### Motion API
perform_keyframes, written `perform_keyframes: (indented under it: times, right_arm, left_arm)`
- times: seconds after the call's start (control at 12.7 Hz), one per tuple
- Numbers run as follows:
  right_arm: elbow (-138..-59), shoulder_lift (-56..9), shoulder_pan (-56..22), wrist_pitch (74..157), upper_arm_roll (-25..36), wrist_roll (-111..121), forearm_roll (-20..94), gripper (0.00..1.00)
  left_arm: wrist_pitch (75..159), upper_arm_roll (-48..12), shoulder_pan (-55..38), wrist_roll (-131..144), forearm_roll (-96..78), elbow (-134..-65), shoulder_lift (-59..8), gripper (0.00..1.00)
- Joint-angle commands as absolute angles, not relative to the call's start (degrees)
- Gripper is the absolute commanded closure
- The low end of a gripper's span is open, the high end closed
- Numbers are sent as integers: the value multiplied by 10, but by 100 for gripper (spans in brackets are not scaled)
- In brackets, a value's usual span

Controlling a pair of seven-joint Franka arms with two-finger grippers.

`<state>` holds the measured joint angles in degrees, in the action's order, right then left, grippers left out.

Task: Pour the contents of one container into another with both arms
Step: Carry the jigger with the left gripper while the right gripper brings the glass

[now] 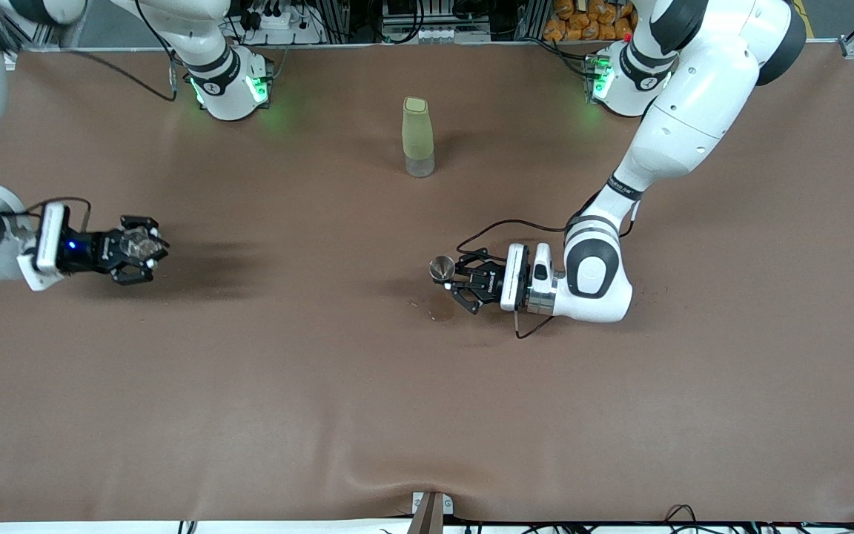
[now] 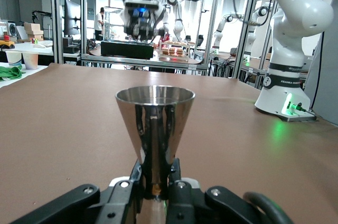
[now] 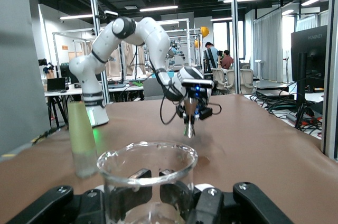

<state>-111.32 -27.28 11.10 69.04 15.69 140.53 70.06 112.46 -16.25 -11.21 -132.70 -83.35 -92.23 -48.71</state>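
The silvery hourglass jigger stands upright in my left gripper, whose fingers are shut on its narrow waist above the middle of the table. From the right wrist view the jigger shows small in the distance. The tiny clear glass cup is held upright in my right gripper, shut on it, over the right arm's end of the table. The two cups are well apart.
A tall pale-green bottle with a clear base stands on the brown table, farther from the front camera than the jigger. A small dark stain marks the cloth under the jigger.
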Motion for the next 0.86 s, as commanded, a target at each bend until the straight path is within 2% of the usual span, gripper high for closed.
perform_keyframes:
  times: [0.0,0.31,0.55,0.79]
  right_arm:
    - [-1205,-154,89,714,166,1334,708,100]
    - [-1244,-54,73,731,169,1243,710,100]
    - [-1254,-50,28,749,177,1237,749,100]
    - [-1264,-52,-67,804,204,1237,816,100]
  left_arm:
    - [1155,-156,-135,-1337,-863,-906,-495,100]
    - [1170,-156,-160,-1394,-931,-903,-506,100]
    - [1174,-156,-169,-1423,-956,-889,-520,100]
    - [1179,-152,-182,-1428,-979,-883,-525,100]
